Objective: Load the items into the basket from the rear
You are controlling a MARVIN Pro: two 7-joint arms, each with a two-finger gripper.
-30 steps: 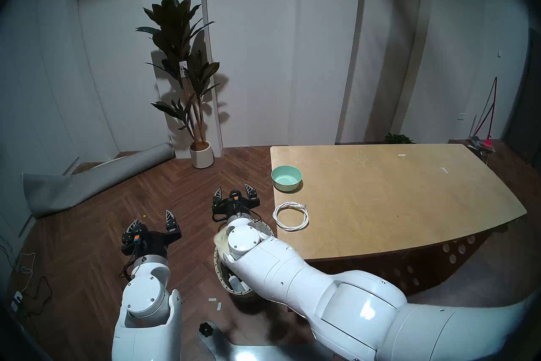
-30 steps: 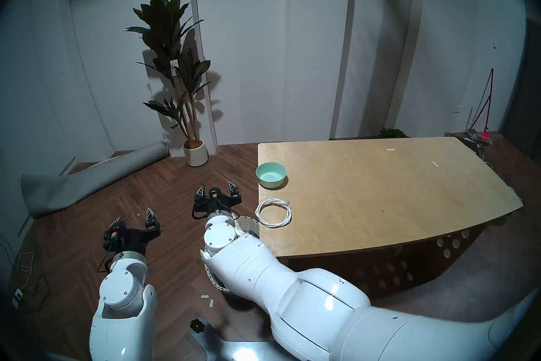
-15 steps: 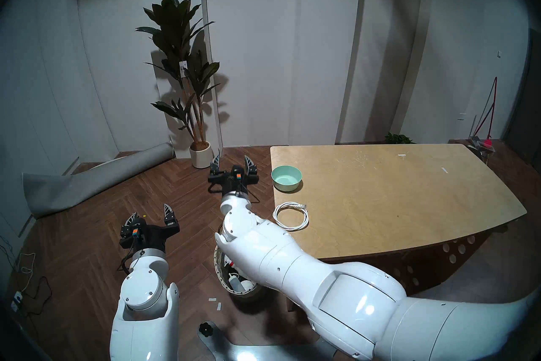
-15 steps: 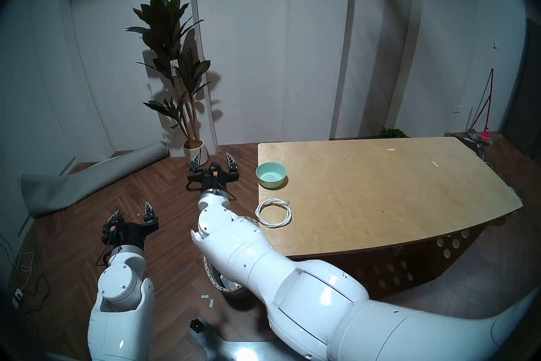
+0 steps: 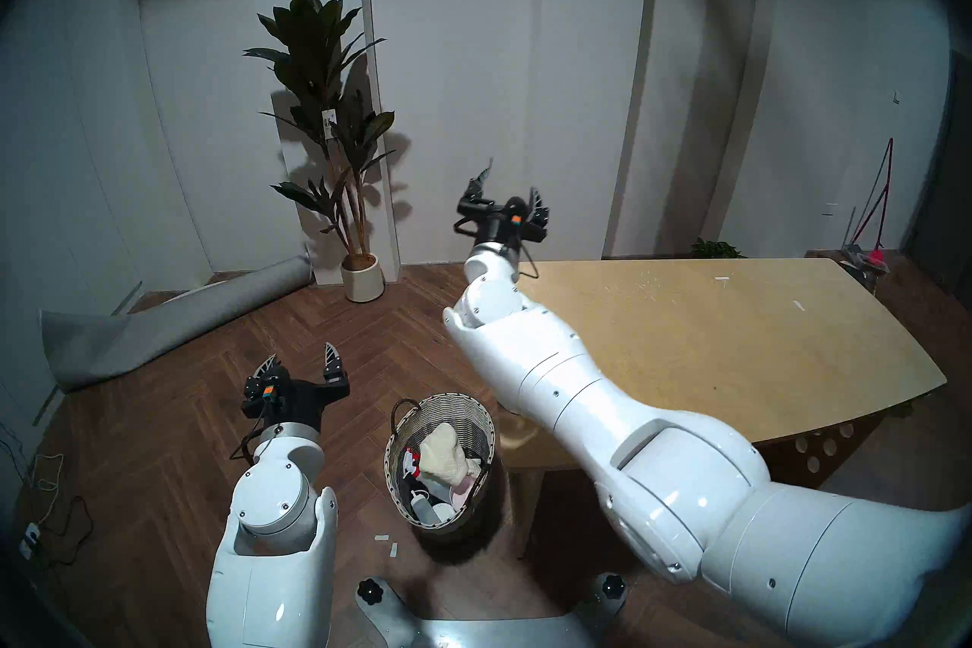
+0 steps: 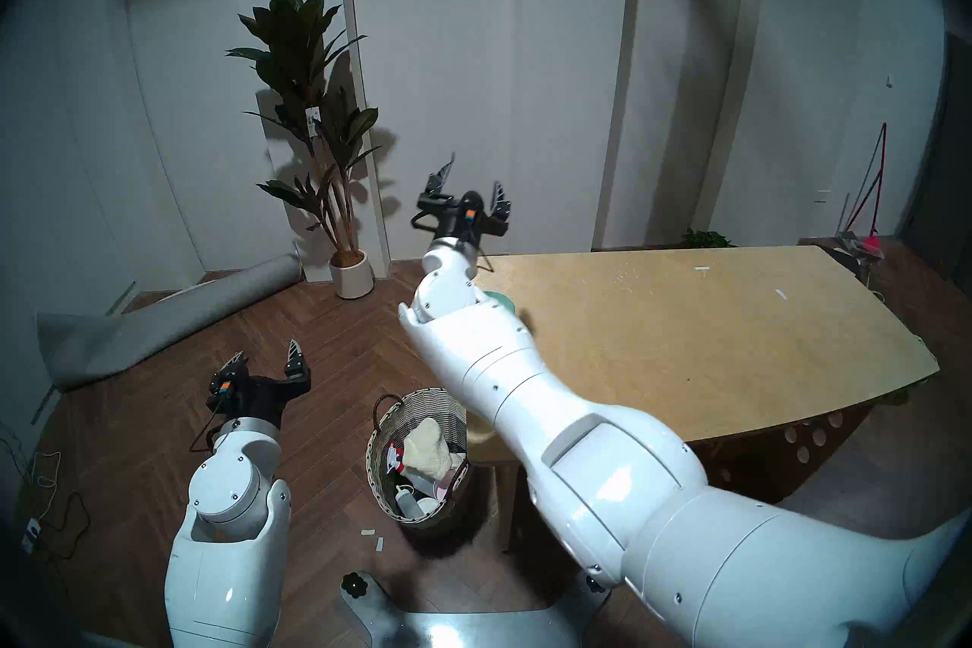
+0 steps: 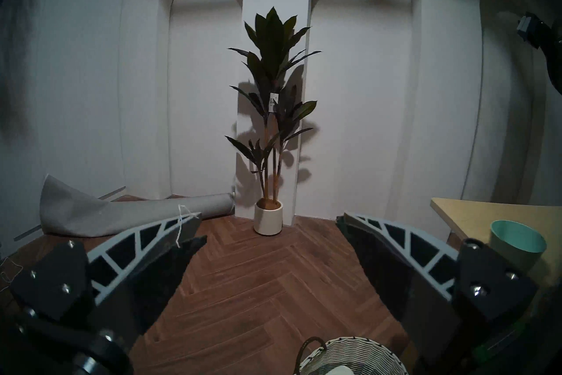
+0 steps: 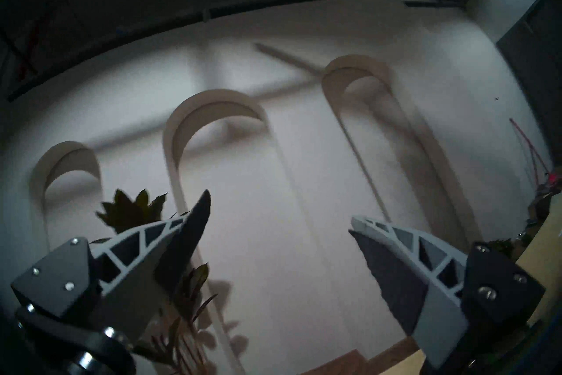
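Note:
The woven wicker basket [image 5: 463, 413] stands on the floor by the table's near-left corner; it also shows in the right head view [image 6: 426, 402] and the left wrist view [image 7: 349, 356]. The cream waffle-knit cloth [image 5: 442, 455] lies inside it on other items. My right gripper [image 5: 511, 181] is open and empty, raised high over the table's far-left corner. My left gripper [image 5: 302, 352] is open and empty above the floor, left of the basket. The mint-green bowl [image 7: 517, 246] stands on the table, only a sliver [image 6: 502, 300] showing past my right arm. The cable coil is hidden behind that arm.
The wooden table [image 5: 710, 342] fills the right side. A potted plant in a white pot [image 5: 362, 276] stands at the wall, with a rolled grey mat [image 5: 173, 326] to its left. A white bottle [image 5: 421, 505] and other items lie in the basket.
My right arm has risen from over the basket, up and away to above the table's far-left corner, uncovering the cloth in the basket and hiding the bowl and cable. My left gripper shifted slightly right.

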